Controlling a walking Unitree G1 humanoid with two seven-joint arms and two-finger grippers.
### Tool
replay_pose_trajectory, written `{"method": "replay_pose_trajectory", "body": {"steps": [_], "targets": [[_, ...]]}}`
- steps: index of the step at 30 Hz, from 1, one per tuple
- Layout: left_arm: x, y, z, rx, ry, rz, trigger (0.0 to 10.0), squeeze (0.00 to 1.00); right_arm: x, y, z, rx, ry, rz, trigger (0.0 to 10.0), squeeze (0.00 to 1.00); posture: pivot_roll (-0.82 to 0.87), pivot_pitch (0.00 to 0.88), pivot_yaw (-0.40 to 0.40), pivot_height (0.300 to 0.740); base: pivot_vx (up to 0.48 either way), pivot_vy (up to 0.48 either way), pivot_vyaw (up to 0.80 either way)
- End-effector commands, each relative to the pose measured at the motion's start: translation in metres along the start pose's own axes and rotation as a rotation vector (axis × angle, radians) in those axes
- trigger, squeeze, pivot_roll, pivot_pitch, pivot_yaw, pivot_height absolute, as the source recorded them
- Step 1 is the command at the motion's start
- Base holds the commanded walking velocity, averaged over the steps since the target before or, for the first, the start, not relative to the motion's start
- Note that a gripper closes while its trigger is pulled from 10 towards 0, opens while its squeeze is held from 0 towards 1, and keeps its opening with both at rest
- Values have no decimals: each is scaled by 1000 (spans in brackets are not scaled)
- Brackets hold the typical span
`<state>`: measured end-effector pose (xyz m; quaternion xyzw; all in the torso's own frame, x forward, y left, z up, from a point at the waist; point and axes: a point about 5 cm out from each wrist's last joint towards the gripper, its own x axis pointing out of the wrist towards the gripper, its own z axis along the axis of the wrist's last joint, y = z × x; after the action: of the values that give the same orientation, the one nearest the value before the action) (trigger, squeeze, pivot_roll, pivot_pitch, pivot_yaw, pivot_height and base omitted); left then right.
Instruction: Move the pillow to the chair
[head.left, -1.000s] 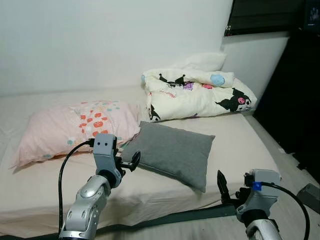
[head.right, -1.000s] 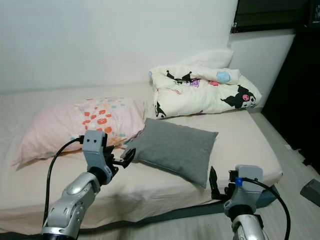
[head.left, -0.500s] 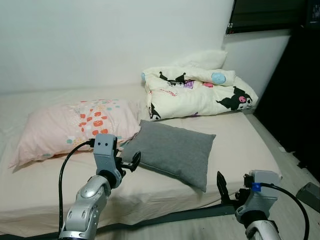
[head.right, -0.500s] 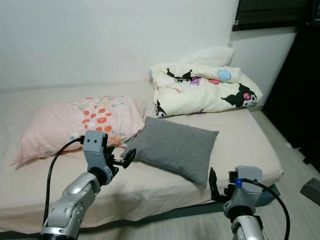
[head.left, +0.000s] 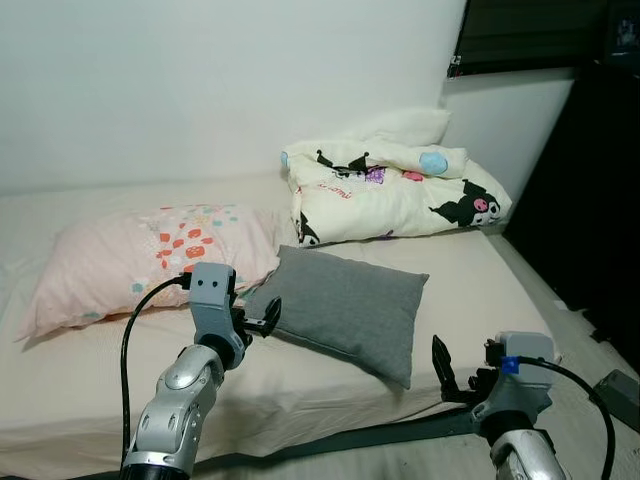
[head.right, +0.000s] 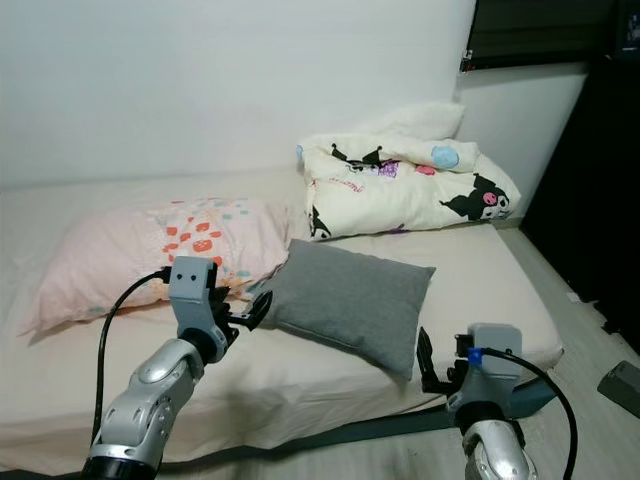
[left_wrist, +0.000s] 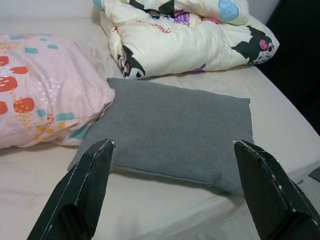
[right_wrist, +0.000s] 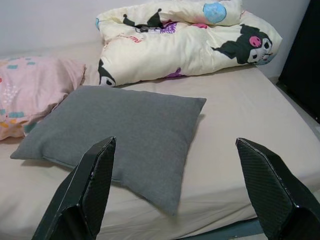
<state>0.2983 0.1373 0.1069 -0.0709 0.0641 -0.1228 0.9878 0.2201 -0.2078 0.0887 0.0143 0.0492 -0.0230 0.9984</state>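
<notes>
A grey pillow (head.left: 345, 310) lies flat on the bed (head.left: 480, 270), near its front edge. Its left corner touches a pink patterned pillow (head.left: 140, 258). My left gripper (head.left: 258, 322) hovers just in front of the grey pillow's left corner, open with nothing between its fingers; in the left wrist view the fingers (left_wrist: 85, 190) frame the pillow (left_wrist: 180, 130). My right gripper (head.left: 462, 380) is low, off the bed's front edge and below the pillow's right corner, also open and holding nothing. The right wrist view looks across the grey pillow (right_wrist: 125, 130).
A rolled cream comforter (head.left: 395, 190) with cartoon prints lies at the back right of the bed against the wall. Dark furniture (head.left: 590, 200) stands to the right, with a strip of floor (head.left: 575, 330) and a grey object (head.left: 620, 392) beside the bed.
The whole view has shifted slightly, so the camera moved. Both arms hold nearly the same pose and the pillows have not moved.
</notes>
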Motion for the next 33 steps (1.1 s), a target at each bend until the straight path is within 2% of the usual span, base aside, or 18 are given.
{"method": "replay_pose_trajectory", "body": {"steps": [1, 6, 11, 33], "targets": [[1, 2, -5, 3, 18, 15, 10000, 0, 0, 0, -3, -11, 10, -7, 10000, 0, -78, 0, 23, 740, 0, 0, 0], [0, 3, -5, 5, 18, 15, 10000, 0, -1, 1, -4, -10, 11, -8, 10000, 0, -77, 7, 26, 740, 0, 0, 0], [0, -1, -3, 46, 9, -3, 10000, 0, -2, 2, -3, -11, 12, -7, 10000, 0, -74, 20, 29, 740, 0, 0, 0], [1, -6, -5, 40, 12, -17, 10000, 0, 0, -4, -4, -27, 19, -6, 10000, 0, -110, 19, 28, 740, 0, 0, 0]]}}
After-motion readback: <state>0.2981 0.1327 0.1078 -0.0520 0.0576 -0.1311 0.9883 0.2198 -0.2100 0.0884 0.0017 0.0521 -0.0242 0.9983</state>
